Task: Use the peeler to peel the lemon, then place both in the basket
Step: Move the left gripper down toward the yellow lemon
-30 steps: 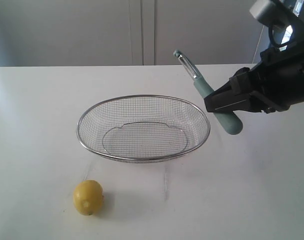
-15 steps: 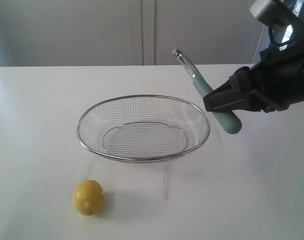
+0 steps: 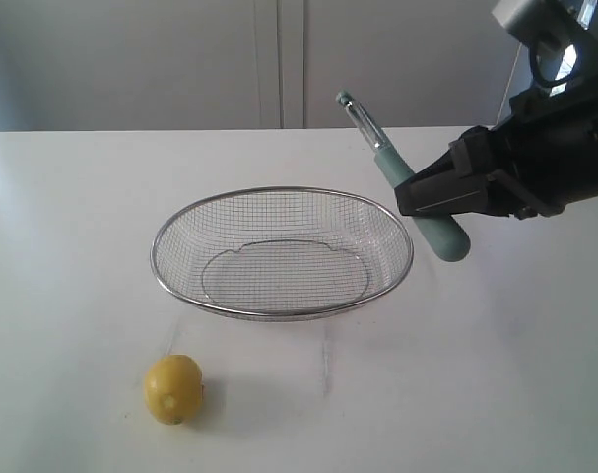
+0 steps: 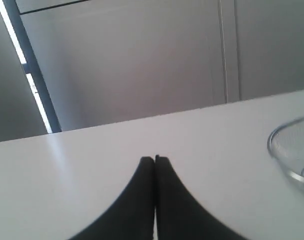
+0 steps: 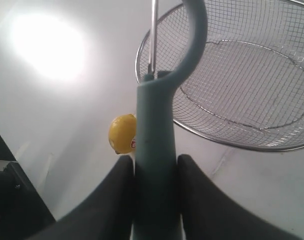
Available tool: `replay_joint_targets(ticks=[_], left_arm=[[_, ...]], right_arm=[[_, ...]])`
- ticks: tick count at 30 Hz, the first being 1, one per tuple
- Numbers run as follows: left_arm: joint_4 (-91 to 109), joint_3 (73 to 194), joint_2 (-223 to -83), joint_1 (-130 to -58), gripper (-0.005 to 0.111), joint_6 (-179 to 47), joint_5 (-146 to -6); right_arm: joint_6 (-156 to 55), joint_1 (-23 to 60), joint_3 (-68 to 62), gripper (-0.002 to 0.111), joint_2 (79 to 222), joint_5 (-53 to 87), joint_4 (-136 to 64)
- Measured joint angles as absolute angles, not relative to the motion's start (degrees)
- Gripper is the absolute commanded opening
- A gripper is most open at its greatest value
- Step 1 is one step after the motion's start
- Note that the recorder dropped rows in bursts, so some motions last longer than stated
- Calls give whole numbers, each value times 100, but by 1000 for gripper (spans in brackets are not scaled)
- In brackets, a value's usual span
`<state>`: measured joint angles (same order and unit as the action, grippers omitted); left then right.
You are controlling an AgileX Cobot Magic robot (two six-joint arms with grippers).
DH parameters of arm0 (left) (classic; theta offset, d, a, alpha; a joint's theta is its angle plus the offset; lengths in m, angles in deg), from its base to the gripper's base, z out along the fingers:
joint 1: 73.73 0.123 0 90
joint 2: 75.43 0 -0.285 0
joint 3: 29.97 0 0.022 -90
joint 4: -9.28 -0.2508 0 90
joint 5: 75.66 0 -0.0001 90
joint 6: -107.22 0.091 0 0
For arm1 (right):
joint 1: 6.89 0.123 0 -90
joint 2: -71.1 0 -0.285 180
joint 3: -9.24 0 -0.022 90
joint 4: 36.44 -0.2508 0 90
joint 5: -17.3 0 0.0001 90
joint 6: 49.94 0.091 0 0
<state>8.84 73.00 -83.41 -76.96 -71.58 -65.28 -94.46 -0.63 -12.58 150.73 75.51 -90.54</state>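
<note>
The yellow lemon [image 3: 172,388] lies on the white table near its front left, and shows in the right wrist view [image 5: 122,133] partly behind the peeler handle. The wire mesh basket [image 3: 282,252] stands empty mid-table. My right gripper [image 3: 424,204] is shut on the teal peeler [image 3: 409,183], held in the air beside the basket's right rim, blade end up and tilted left. In the right wrist view the peeler handle [image 5: 157,150] is clamped between both fingers. My left gripper [image 4: 155,160] is shut on nothing, well above the bare table, out of the exterior view.
A white table [image 3: 496,374] with pale wall panels behind it. The basket's rim [image 4: 292,150] shows at the edge of the left wrist view.
The right gripper has carried the peeler slightly left and up. Lemon and basket have not moved.
</note>
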Motion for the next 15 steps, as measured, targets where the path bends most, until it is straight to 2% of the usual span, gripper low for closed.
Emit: replay_joint_targets(ticks=[4, 6, 10, 15], left_arm=[[928, 7300, -8341, -7696, 0, -9692, -5645], [928, 7336, -8341, -7696, 0, -10168, -5568], [617, 8431, -8461, -7696, 0, -10550, -7972], [538, 9507, -9106, -7696, 0, -9588, -9487]], right_arm=[[-9446, -63, -1258, 0, 15073, 7623, -9091], [-9446, -63, -1258, 0, 15073, 7623, -9103], [-9446, -63, -1258, 0, 15073, 7623, -9124], [-9446, -63, -1258, 0, 15073, 7681, -9137]])
